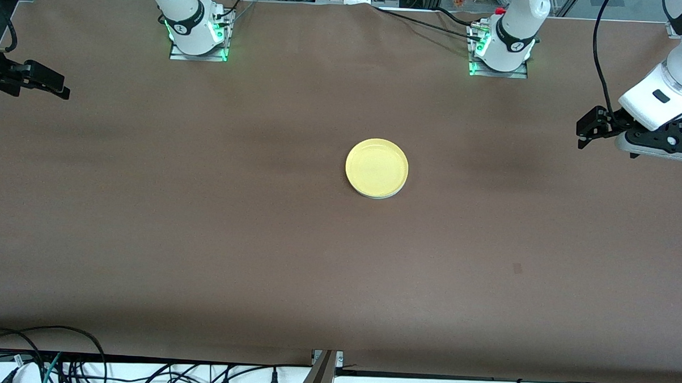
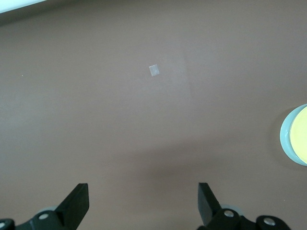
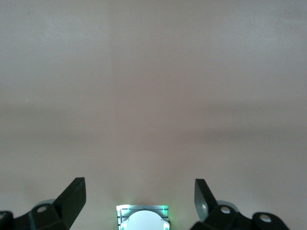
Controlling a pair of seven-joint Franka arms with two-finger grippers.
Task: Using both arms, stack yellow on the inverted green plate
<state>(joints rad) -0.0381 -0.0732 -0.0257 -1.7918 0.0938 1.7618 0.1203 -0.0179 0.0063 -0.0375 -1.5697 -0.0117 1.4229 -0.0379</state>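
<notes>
The round, shallow yellow plastic plate (image 1: 376,167) sits upright on the round pale mint-green plate (image 1: 381,196), of which only a thin rim shows beneath it; in the left wrist view that rim (image 2: 284,136) rings the yellow one (image 2: 300,134). The stack rests near the middle of the brown desk (image 1: 203,238). The left gripper (image 1: 584,132) hangs over the left arm's end of the desk, fingers (image 2: 76,201) spread wide and empty. The right gripper (image 1: 52,85) hangs over the right arm's end, fingers (image 3: 74,194) likewise spread and empty. A small pale square mark (image 2: 154,70) lies on the desk surface.
</notes>
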